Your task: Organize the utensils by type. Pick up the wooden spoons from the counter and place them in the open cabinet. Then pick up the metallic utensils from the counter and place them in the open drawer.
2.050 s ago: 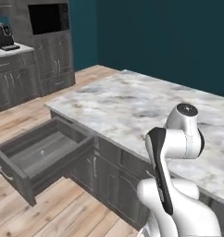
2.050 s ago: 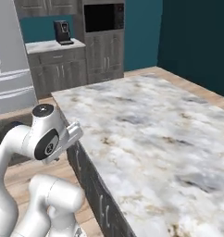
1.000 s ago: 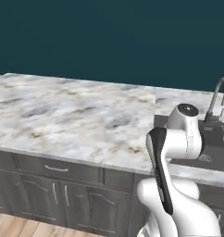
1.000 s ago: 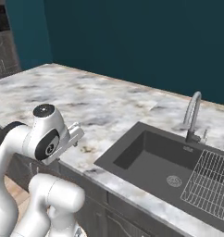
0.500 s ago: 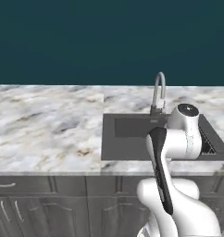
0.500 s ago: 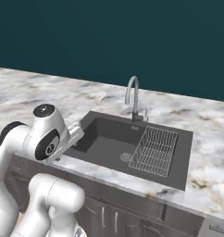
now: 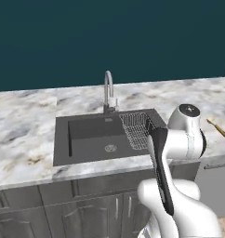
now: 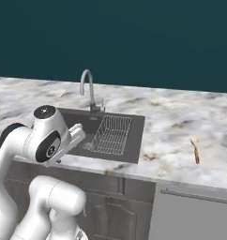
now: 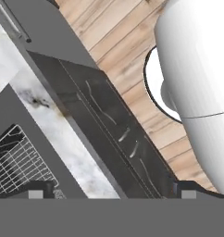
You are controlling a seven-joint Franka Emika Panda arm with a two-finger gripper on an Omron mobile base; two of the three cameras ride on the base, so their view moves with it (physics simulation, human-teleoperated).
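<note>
Gripper [image 9: 109,192] jaws stand spread wide with nothing between them, the 2 dark fingertips [image 9: 37,189] far apart at the bottom of the hand view. It points down past the front edge of the counter [image 7: 26,125], over the dark grey floor cabinets [image 9: 109,125] and the wooden floor [image 9: 118,37] beside them.

Taking the sink [image 7: 93,135] as the landmark: it is a dark basin set into the marble slab, with a curved silver faucet [image 7: 108,90] rising at its back edge. A wire rack [image 8: 110,133] lies inside the sink, in its right part. The arm's white elbow [image 7: 186,135] hangs just in front of the sink's right front corner.

To the right of the sink, well apart from it, 1 spoon [image 8: 195,151] lies flat on the counter near its front edge; it looks brownish with an orange-brown handle. In the left base view the same spoon [image 7: 216,128] shows past the arm, to the right of the sink. Below the counter there, right of the sink, a lighter grey panel with a long silver handle [image 8: 195,194] shows.
</note>
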